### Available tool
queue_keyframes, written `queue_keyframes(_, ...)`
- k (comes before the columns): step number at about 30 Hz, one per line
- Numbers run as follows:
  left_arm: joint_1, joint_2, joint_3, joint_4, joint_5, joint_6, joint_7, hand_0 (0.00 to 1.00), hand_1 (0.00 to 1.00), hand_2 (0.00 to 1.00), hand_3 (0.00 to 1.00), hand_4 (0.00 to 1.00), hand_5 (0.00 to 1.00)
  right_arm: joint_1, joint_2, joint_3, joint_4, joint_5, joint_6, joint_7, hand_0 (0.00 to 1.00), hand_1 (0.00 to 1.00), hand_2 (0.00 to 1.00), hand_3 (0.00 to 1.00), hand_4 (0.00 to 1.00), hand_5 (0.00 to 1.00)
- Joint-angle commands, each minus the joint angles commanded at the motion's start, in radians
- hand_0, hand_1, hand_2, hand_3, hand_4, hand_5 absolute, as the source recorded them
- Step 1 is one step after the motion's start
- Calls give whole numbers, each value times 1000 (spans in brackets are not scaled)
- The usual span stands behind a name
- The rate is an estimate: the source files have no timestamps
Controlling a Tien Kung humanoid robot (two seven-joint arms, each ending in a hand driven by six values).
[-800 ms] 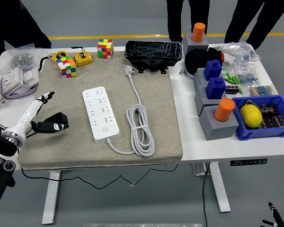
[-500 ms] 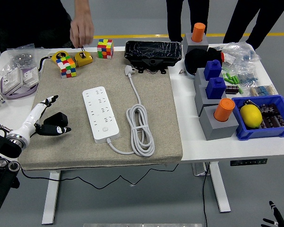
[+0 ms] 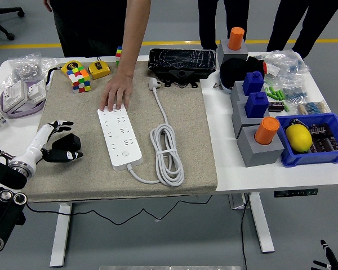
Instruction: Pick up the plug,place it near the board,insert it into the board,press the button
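Note:
The white power strip (image 3: 120, 135) lies lengthwise on the beige mat, its button (image 3: 124, 152) near the close end. Its white plug (image 3: 154, 83) rests on the mat at the far side, just before a black box, and the cable runs down to a loose coil (image 3: 168, 155) right of the strip. A person's hand (image 3: 115, 95) presses flat on the strip's far end. My left hand (image 3: 61, 139) lies on the mat left of the strip, apart from it, fingers relaxed and empty. Only the fingertips of my right hand (image 3: 325, 259) show at the bottom right corner, below the table.
Two colour cubes (image 3: 80, 78) and a yellow tape measure (image 3: 99, 70) sit at the mat's far left. A black box (image 3: 182, 61) stands behind the plug. Grey blocks with orange and blue pegs (image 3: 259, 140) and a blue bin (image 3: 310, 138) fill the table's right side.
The person's hand has come from the yellow tape measure down onto the strip's far end. My left hand has stayed almost in place, fingers a little more bent.

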Motion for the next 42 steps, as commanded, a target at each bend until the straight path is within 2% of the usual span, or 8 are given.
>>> queue_keyframes(4,-2,0,-6,11,1,8,-1,861,774,710,726,998,2,4,-1,-2,0,3,1,1,665,579,597,628,998,998)
queue_keyframes(5,-2,0,-7,13,4,8,0,793,727,677,715,998,2,4,-1,-2,0,4,1,2,665,579,598,629,998,998)
queue_keyframes(16,-1,-1,-11,42,-5,20,-8,774,717,670,690,998,2,5,-4,0,0,2,2,1,665,580,600,631,998,998)
queue_keyframes(17,-1,-1,-10,43,-6,25,-10,588,605,552,613,998,2,5,-4,0,0,2,2,1,665,580,600,631,998,998)
queue_keyframes(22,-2,-2,-9,46,5,44,-13,588,605,552,613,998,2,6,-4,-1,0,3,2,2,665,580,600,631,998,998)
queue_keyframes(23,-2,-3,-8,48,6,50,-14,421,491,532,565,998,2,7,-4,-1,0,3,2,2,665,580,600,633,998,998)
queue_keyframes(29,-3,-5,-10,59,5,74,-21,367,425,518,558,998,35,7,-5,-1,0,3,2,2,665,580,600,633,998,998)
queue_keyframes(42,-2,-9,-1,76,47,89,-16,340,406,512,550,998,53,7,-8,-2,0,2,2,1,664,580,600,635,998,998)
